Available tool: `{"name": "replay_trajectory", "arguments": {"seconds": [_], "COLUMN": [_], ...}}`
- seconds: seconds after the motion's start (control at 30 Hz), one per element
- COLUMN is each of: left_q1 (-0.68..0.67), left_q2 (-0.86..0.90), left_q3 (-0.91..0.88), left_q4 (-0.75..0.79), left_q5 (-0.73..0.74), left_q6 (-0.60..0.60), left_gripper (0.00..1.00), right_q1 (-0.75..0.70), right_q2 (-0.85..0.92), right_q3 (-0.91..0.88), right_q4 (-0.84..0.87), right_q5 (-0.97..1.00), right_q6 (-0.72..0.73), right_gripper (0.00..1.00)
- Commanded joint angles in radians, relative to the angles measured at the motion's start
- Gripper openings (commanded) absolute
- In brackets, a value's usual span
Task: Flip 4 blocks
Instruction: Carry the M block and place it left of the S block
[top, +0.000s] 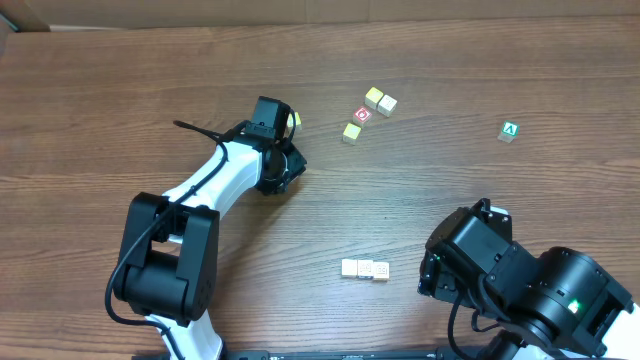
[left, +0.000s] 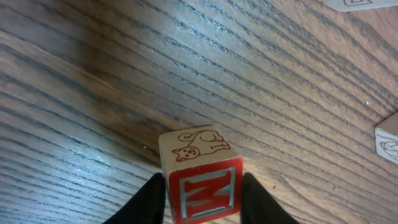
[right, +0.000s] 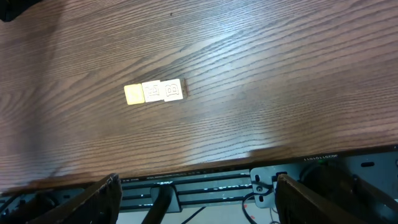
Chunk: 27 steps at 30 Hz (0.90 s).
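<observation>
The left arm (top: 215, 175) reaches forward, white link stretched out, wrist bent downward. The left tool (left: 202, 196) presses its two dark fingers (left: 149, 202) against opposite sides of a block (left: 199, 168) held between them. The right arm (top: 520, 290) sits folded over its base, and the right tool (right: 199, 199) has its fingers spread wide.

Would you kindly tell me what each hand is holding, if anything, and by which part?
The left hand grips a block by two opposite sides, beside its red letter face. The right hand is open, holding nothing.
</observation>
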<state>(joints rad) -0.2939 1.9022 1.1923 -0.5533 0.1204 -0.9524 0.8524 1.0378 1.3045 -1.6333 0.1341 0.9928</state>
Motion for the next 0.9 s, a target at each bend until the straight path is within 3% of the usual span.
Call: {"name": "replay_trajectory", "arguments": {"seconds": [0.0,0.1,0.3,0.6,0.87], "left_q1": [-0.002,-0.002,0.001,-0.004,-0.046], "left_q2": [0.017,0.022,0.017,-0.054,-0.268], "left_q3": [0.019,0.019,0.046,0.178,0.093], "left_q4": [-0.005,-0.013,-0.052,-0.341,-0.483], "left_q5": [0.004,0.003,0.056,0.024,-0.035], "left_q6": [-0.014,-0.01,0.157,0.478,0.523], "left_gripper": [0.2,0.1,0.04,0.04,0.04], "right_q1": [0.003,0.003,0.003,0.003,0.003], "right_q2": [-0.006,-0.006,-0.006,-0.006,-0.006], "right_q3": [0.026,0.026,0.026,0.026,0.026], "right_q4": [0.003,0.003,0.003,0.003,-0.014], "right_q5": [0.0,0.0,0.0,0.0,-0.001], "right_q6": [-0.021,-0.021,-0.02,-0.019,0.003], "right_gripper": [0.8,0.8,0.8,0.8,0.8]}}
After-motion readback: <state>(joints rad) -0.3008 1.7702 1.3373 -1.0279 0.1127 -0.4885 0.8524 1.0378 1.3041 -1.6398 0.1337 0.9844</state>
